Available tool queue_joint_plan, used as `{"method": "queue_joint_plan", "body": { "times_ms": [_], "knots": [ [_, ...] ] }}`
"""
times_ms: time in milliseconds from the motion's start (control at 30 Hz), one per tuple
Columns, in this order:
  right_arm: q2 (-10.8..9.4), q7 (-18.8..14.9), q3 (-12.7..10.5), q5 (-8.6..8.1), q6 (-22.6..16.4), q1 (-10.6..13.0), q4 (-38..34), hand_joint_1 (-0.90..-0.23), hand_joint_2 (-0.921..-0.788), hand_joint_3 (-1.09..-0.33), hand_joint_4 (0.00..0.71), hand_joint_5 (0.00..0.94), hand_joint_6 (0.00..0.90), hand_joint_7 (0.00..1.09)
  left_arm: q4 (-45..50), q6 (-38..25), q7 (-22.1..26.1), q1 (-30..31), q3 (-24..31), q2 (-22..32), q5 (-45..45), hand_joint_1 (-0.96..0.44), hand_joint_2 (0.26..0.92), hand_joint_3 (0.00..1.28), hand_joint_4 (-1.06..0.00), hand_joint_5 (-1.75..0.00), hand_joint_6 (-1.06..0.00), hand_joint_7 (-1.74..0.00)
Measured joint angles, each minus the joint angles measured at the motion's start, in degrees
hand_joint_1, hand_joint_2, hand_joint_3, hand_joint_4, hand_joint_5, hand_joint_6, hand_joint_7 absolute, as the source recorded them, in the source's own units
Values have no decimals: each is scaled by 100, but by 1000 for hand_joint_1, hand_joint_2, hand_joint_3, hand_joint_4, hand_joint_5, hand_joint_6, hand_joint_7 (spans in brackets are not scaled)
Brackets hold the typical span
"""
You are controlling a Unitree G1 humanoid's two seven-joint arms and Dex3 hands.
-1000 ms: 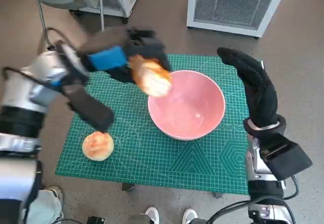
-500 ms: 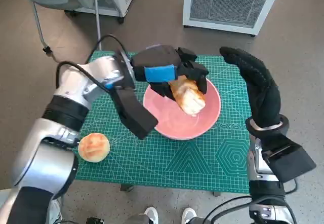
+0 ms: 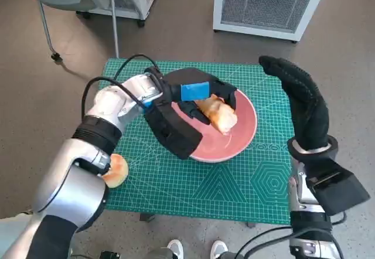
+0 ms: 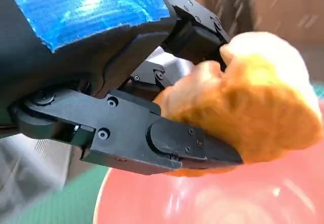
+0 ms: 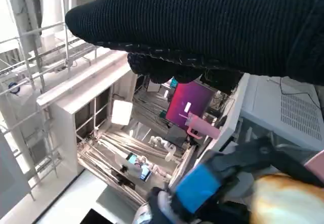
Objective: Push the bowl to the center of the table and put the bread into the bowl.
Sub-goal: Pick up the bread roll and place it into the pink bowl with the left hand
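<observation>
The pink bowl (image 3: pixel 234 139) stands on the green mat near the table's middle. My left hand (image 3: pixel 196 92) grips a long golden bread (image 3: pixel 218 113) and holds it low over the bowl's inside. From the left wrist view the bread (image 4: pixel 243 117) sits between the black fingers (image 4: pixel 167 138) just above the pink bowl (image 4: pixel 228 198). My gloved right hand (image 3: pixel 302 104) stands upright beside the bowl's right rim, holding nothing. The right wrist view shows the glove (image 5: pixel 212 26), the left hand's blue tape (image 5: pixel 197 186) and the bread (image 5: pixel 288 201).
A round bun (image 3: pixel 115 170) lies on the green cutting mat (image 3: pixel 222 194) near its front left edge, partly behind my left forearm. White mesh cabinets (image 3: pixel 263 4) and a chair leg (image 3: pixel 114 19) stand beyond the table. Shoes (image 3: pixel 196 249) show below the front edge.
My left hand has lowered the bread deeper over the bowl and the forearm has swung in across the mat. The right hand stays beside the bowl.
</observation>
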State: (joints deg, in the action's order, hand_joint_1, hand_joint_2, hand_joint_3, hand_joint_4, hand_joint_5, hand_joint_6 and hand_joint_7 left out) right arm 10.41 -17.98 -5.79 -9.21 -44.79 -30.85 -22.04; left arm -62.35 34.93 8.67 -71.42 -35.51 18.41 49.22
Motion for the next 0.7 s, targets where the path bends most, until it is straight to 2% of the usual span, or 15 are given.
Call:
{"method": "queue_joint_plan", "body": {
  "times_ms": [167,367,533,700],
  "knots": [
    [-5,8,-2,4,9,14,36,-714,-921,-835,192,1,-1,612,334,-184,462,204,66,61,-206,-343,874,10,-102,-8,-221,-191],
    [-34,50,3,11,23,14,70,-713,-921,-833,193,2,-1,612,741,-53,836,393,293,356,-561,-431,873,5,-68,-1,-228,-174],
    [-54,64,11,14,37,16,108,-711,-921,-832,193,2,-1,612,1014,113,1364,536,744,739,-1250,-471,869,2,-61,-1,-232,-163],
    [-66,65,16,11,58,25,147,-711,-921,-832,193,1,-1,612,1516,366,1976,911,1330,1289,-2206,-512,869,1,-68,-4,-193,-130]
  ]
}}
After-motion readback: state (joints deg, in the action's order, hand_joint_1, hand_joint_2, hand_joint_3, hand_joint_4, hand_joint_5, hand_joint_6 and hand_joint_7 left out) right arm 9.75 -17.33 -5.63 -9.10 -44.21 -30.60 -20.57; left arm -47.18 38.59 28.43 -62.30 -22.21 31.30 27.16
